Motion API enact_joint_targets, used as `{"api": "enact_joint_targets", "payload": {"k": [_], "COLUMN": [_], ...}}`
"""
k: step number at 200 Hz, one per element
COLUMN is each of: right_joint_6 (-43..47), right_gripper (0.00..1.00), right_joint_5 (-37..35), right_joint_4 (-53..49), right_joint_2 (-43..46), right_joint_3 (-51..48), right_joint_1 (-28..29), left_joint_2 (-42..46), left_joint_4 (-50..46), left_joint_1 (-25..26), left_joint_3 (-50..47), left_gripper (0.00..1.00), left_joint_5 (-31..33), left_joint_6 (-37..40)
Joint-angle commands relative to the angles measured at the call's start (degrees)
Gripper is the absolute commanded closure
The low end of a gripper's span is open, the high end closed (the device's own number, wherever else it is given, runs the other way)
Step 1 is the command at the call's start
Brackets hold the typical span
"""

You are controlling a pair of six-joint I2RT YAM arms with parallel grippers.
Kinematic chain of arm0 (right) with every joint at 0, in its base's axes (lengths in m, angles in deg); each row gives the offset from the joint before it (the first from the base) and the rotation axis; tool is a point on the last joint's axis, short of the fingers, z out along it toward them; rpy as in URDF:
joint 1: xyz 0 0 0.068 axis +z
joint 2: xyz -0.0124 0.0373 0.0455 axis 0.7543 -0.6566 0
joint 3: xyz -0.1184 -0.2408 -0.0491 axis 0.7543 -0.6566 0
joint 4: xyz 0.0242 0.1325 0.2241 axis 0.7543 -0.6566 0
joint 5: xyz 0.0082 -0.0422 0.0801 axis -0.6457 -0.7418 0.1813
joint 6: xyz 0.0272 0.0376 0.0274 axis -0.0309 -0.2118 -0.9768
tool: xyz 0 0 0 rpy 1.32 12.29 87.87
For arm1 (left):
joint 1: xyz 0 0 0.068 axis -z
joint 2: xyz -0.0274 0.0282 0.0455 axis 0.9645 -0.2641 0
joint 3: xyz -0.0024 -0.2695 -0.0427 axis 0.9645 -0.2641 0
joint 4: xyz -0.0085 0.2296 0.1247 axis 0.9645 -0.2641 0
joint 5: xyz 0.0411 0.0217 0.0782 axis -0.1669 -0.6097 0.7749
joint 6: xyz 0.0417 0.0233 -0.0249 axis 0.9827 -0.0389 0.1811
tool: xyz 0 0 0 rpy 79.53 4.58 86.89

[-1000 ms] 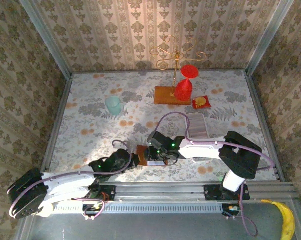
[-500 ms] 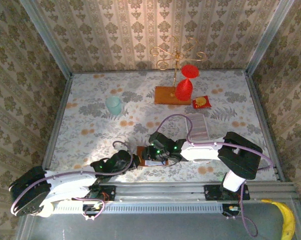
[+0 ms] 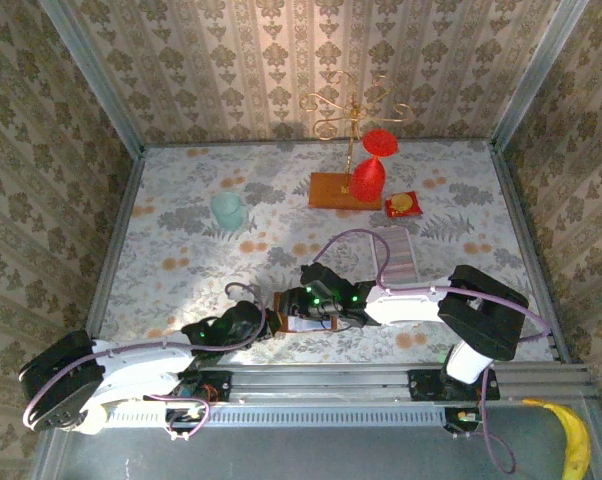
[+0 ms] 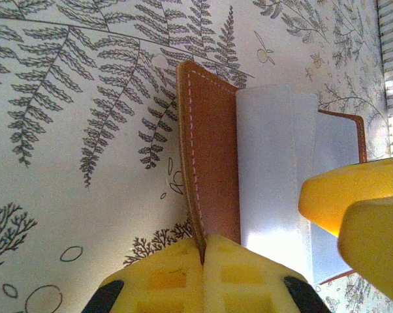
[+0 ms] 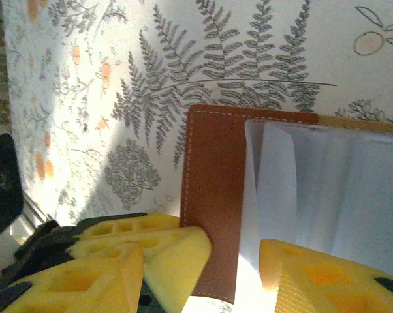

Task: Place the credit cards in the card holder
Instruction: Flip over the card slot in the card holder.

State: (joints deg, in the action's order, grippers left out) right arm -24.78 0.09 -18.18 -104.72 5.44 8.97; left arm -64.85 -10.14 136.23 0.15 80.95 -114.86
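Observation:
The orange-brown card holder (image 3: pixel 284 312) lies near the table's front edge, between both arms. In the left wrist view my left gripper (image 4: pixel 204 242) is shut on the edge of the card holder's (image 4: pixel 213 163) raised leather flap. A pale white card (image 4: pixel 275 169) lies against the grey pockets beside that flap. My right gripper (image 5: pixel 203 274) stands open astride the card holder's flap (image 5: pixel 213 195), and one of its fingers (image 5: pixel 314 277) touches the white card (image 5: pixel 268 189). The left gripper's fingers (image 5: pixel 177 251) show pressed on the flap. A row of credit cards (image 3: pixel 396 255) sits further back on the right.
A gold wire stand on a wooden base (image 3: pixel 343 190) with a red goblet-like thing beside it stands at the back. A red-and-yellow packet (image 3: pixel 402 205) lies to its right, a teal cup (image 3: pixel 227 209) at the back left. A banana (image 3: pixel 573 440) lies off the table, bottom right.
My right gripper has crept left and risen a little over the card holder. The left gripper has kept its grip on the flap and hardly moved.

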Motion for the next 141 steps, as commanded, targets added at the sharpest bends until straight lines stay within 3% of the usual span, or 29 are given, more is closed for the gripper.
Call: {"api": "enact_joint_targets", "payload": {"k": [1,47,141], "right_joint_6": [-1.4,-1.2,6.1], "right_gripper": [0.50,0.49,0.51], "right_joint_5": [0.8,-0.7,-10.9], "right_joint_4": [2.8,-1.1,-23.4], "right_joint_2": [0.7,0.2,2.2], "right_joint_3": [-0.3,0.7,6.1], "right_joint_1": [0.2,0.2,0.4], "left_joint_2": [-0.7,-0.6,0.2], "left_joint_4": [-1.2,-1.2,-1.9], "left_joint_1": [0.6,0.6,0.7], "left_joint_3": [-1.4,-1.4,-1.3], "left_gripper": [1.00,1.00,1.00], "left_joint_5": [1.5,1.5,1.8], "left_joint_6": [-0.8,-0.8,-0.7]}}
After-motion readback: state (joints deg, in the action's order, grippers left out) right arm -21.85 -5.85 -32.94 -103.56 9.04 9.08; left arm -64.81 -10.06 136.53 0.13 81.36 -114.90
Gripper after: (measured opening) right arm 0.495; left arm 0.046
